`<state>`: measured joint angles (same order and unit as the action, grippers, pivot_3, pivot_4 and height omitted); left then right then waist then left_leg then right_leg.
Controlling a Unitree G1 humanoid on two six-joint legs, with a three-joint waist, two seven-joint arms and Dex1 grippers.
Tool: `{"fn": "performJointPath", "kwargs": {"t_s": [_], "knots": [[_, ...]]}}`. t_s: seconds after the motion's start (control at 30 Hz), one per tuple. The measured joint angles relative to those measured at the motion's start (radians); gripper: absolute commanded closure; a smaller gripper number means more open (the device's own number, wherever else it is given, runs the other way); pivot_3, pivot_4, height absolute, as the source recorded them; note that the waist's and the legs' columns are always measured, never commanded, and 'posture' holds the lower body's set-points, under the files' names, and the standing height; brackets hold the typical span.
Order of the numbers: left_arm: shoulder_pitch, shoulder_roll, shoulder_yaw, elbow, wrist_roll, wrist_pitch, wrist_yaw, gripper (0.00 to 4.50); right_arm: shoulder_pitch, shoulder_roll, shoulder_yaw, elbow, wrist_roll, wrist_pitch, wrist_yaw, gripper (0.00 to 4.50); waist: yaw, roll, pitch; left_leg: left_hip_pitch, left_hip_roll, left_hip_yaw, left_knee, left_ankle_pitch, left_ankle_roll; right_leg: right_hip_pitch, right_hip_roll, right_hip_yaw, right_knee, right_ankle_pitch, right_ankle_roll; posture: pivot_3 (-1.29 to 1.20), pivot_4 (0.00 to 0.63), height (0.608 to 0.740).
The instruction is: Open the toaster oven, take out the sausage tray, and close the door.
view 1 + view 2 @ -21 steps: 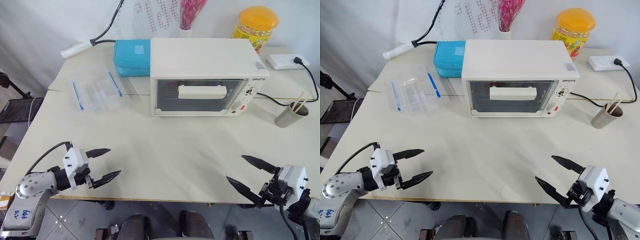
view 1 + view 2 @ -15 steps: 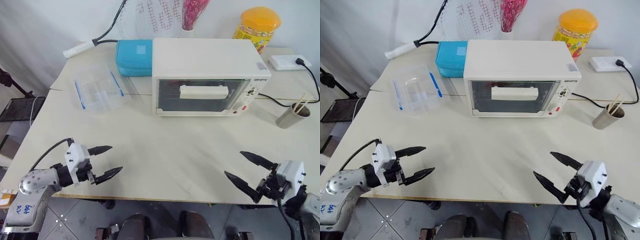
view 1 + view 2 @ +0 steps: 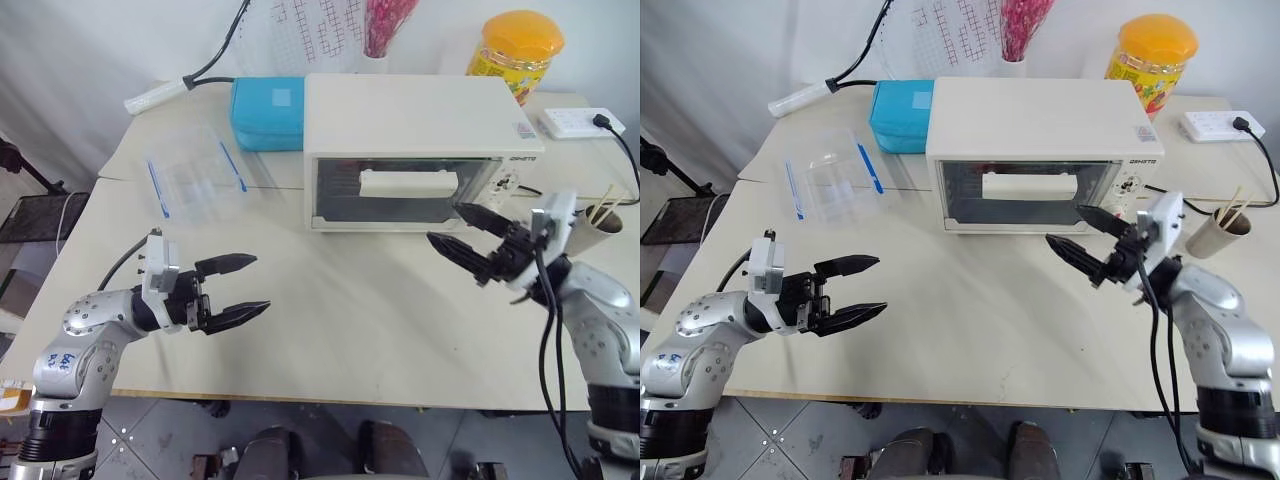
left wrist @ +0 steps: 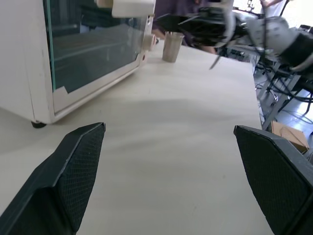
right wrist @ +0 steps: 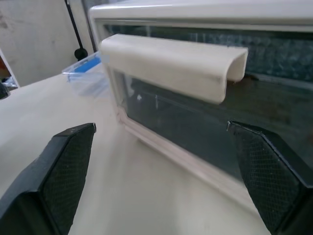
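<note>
Right hand (image 3: 467, 228), spread and empty, has risen from the desk (image 3: 340, 310) edge to the closed door (image 3: 385, 192); left hand (image 3: 236, 285) likewise spread.

The toaster oven (image 3: 420, 150) stands between container (image 3: 193, 178) and cup (image 3: 602, 225).

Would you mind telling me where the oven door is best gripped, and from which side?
Probably by the wide bar handle across the upper part of the closed door, approached from the front. The bar stands out from the glass and runs level, leaving a hollow beneath it for a finger. The open right gripper already faces it, just in front of the door's right end.
</note>
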<state>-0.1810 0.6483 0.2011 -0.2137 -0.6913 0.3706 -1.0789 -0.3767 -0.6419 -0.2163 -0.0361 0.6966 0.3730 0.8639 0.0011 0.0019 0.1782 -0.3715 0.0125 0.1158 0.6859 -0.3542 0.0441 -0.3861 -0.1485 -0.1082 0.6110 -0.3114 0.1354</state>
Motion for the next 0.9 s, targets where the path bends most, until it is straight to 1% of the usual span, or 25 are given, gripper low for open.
{"fn": "performJointPath", "kwargs": {"t_s": [0.1,0.23,0.3,0.4,0.5,0.63,0.7,0.77,0.83,0.9], "knots": [[-0.005,-0.014,-0.007,-0.002,-0.001,0.002,0.005,0.03,-0.066,0.026,0.017,0.085,-0.035,-0.024,0.021,0.0,-0.003,0.0,0.0,0.0,0.0,0.0,0.0,0.0,0.0,0.0,0.0,0.0,0.0,0.0,0.0,0.0,0.15,0.74],[0.009,-0.019,-0.008,-0.003,0.0,0.002,0.019,0.03,-0.099,0.035,0.018,0.117,-0.051,-0.071,0.086,0.0,-0.005,0.0,0.0,0.0,0.001,0.0,0.0,0.0,0.0,-0.001,0.0,0.0,0.0,0.0,0.0,0.0,0.15,0.74],[0.022,-0.02,-0.007,-0.003,0.0,0.008,0.032,0.03,-0.092,0.035,0.02,0.11,-0.066,-0.118,0.14,0.0,-0.004,0.0,0.0,0.0,0.001,0.0,0.0,0.0,0.0,-0.001,0.0,0.0,0.0,0.0,0.0,0.0,0.15,0.74],[0.028,-0.026,-0.003,-0.002,-0.001,0.025,0.064,0.03,-0.04,-0.005,0.043,0.065,-0.115,-0.195,0.227,0.0,-0.003,0.0,0.0,0.0,0.0,0.0,0.0,0.0,0.0,0.0,0.0,0.0,0.0,0.0,0.0,0.0,0.15,0.74],[-0.02,-0.049,0.0,0.027,-0.003,0.037,0.097,0.03,0.008,-0.025,0.048,0.032,-0.126,-0.205,0.267,0.0,-0.003,0.0,0.0,0.0,0.001,0.0,0.0,0.0,0.0,0.0,0.0,0.0,0.001,0.0,0.0,0.0,0.15,0.74],[-0.128,-0.066,0.031,0.078,-0.018,0.047,0.135,0.82,0.075,-0.062,0.052,-0.003,-0.166,-0.247,0.307,0.0,-0.001,0.0,0.0,0.0,0.001,0.0,0.0,0.001,-0.001,0.0,0.001,0.0,0.001,0.0,0.0,0.0,0.15,0.74],[-0.194,-0.097,0.028,0.114,-0.014,0.042,0.152,1.48,0.095,-0.063,0.053,-0.007,-0.191,-0.28,0.315,0.0,-0.001,0.0,0.0,0.0,0.0,0.0,0.001,0.0,-0.001,0.0,0.0,0.0,0.001,0.0,0.001,0.0,0.15,0.74],[-0.262,-0.126,-0.003,0.158,0.017,0.026,0.169,2.09,0.102,-0.065,0.055,-0.007,-0.216,-0.312,0.322,0.0,0.001,-0.001,0.0,0.0,-0.001,0.0,0.001,0.001,0.0,0.0,0.0,-0.001,0.001,0.0,0.001,0.0,0.15,0.74],[-0.348,-0.158,-0.063,0.243,0.094,-0.031,0.176,2.7,0.11,-0.067,0.054,-0.001,-0.234,-0.343,0.324,0.0,0.005,-0.001,0.0,0.0,-0.001,0.0,0.001,0.001,0.0,0.001,0.001,-0.001,0.0,0.0,0.001,0.0,0.15,0.74],[-0.464,-0.208,-0.111,0.377,0.171,-0.097,0.185,3.36,0.114,-0.065,0.055,0.005,-0.249,-0.373,0.323,0.0,0.011,-0.002,0.001,0.0,-0.002,0.0,0.002,0.001,0.0,0.001,0.001,-0.002,0.0,0.001,0.001,0.0,0.15,0.74]]}}
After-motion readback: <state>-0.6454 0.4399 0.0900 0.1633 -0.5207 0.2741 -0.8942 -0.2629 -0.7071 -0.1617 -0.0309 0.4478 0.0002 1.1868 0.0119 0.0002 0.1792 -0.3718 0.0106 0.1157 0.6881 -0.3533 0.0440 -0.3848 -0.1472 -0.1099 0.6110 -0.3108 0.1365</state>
